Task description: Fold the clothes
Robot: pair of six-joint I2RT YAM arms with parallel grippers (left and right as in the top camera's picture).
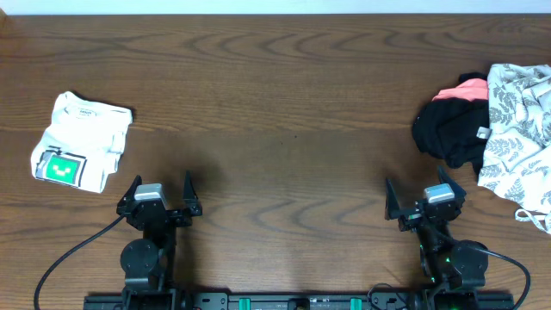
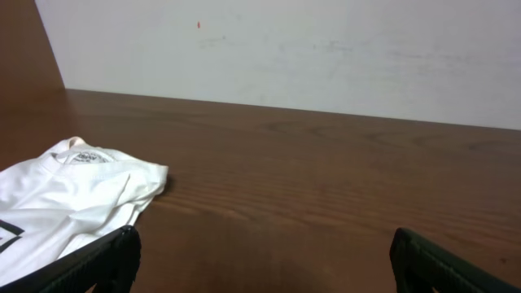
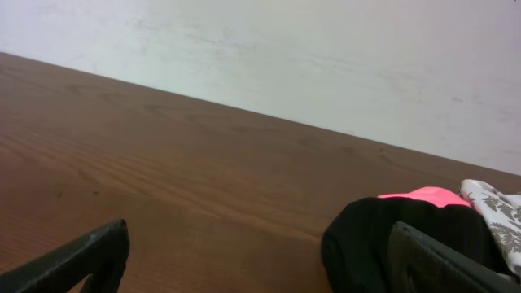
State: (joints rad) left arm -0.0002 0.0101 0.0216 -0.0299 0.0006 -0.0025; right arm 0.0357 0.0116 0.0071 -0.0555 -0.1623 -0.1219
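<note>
On the table [image 1: 284, 95], a folded shirt [image 1: 82, 142] lies far left, the heaped clothes [image 1: 452, 129] far right

left pincer [image 1: 163, 181]: jaws wide apart | right pincer [image 1: 415, 179]: jaws wide apart | arms folded low

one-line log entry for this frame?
left gripper: fingers open, empty | right gripper: fingers open, empty | black garment: crumpled, right pile | white shirt: folded, left
</note>
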